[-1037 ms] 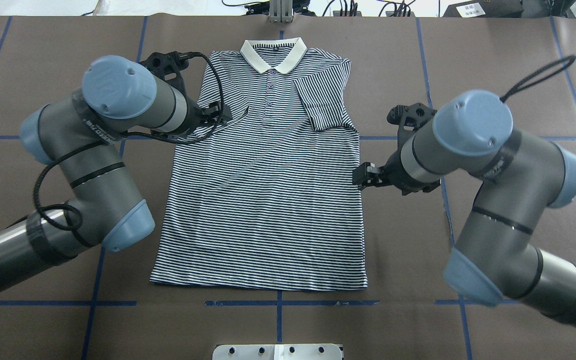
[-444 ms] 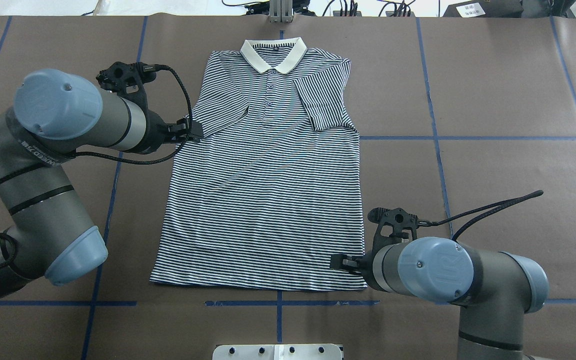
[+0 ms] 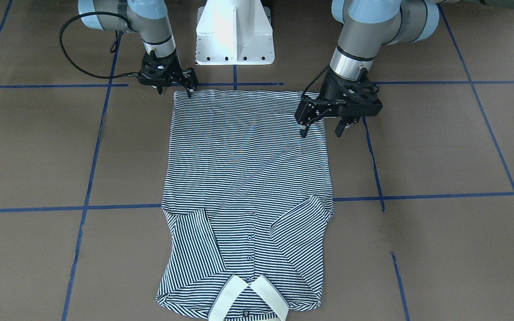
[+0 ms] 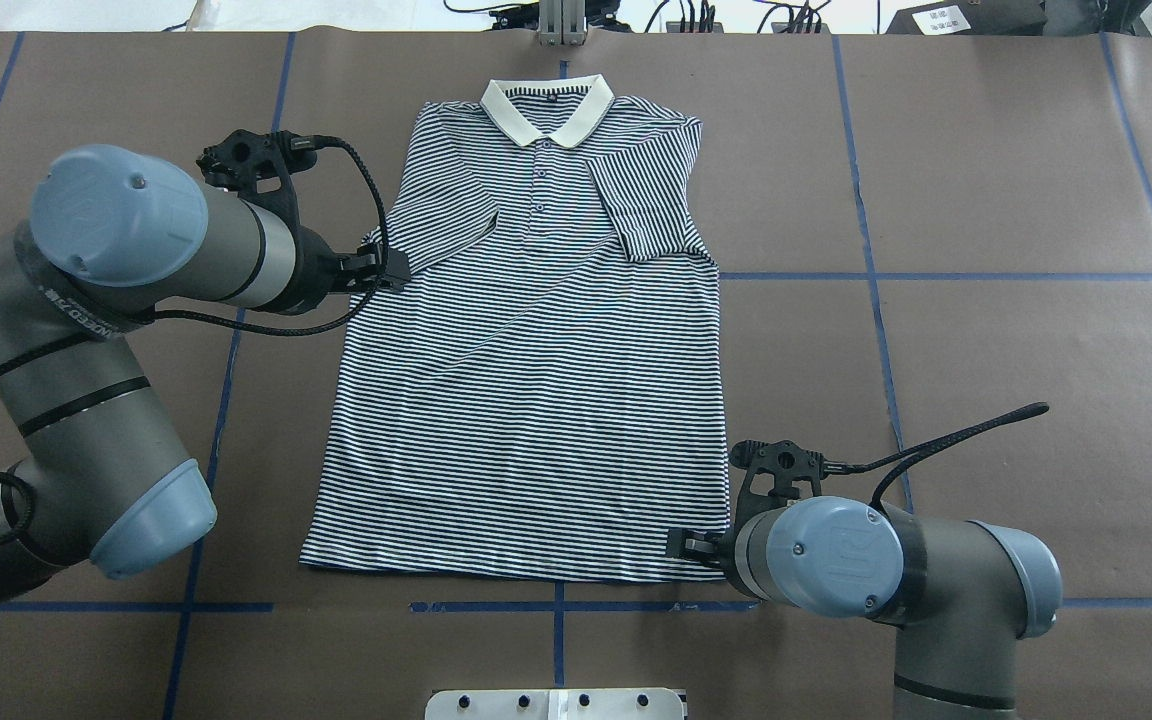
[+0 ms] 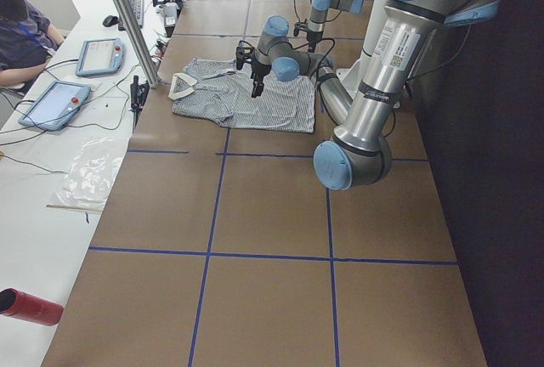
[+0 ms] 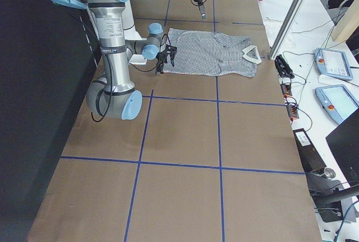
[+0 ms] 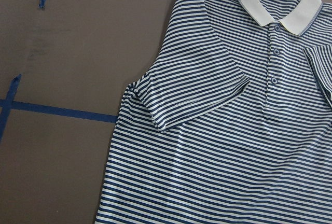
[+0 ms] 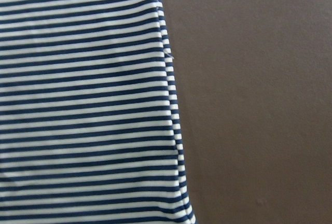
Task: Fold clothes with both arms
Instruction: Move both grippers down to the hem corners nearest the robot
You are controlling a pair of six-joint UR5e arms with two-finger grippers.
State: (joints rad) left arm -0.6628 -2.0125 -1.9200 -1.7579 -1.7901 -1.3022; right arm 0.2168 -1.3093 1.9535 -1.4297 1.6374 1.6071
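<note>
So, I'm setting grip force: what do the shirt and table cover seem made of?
The polo shirt: soft matte knit, likely cotton; it lies limp with gentle ripples. The table cover: matte brown paper-like sheet, faintly creased, no gloss.

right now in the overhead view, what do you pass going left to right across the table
left arm → left gripper → polo shirt's white collar → right gripper → right arm

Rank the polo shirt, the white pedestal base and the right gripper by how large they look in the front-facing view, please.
1. polo shirt
2. white pedestal base, though the top edge crops it
3. right gripper
</note>
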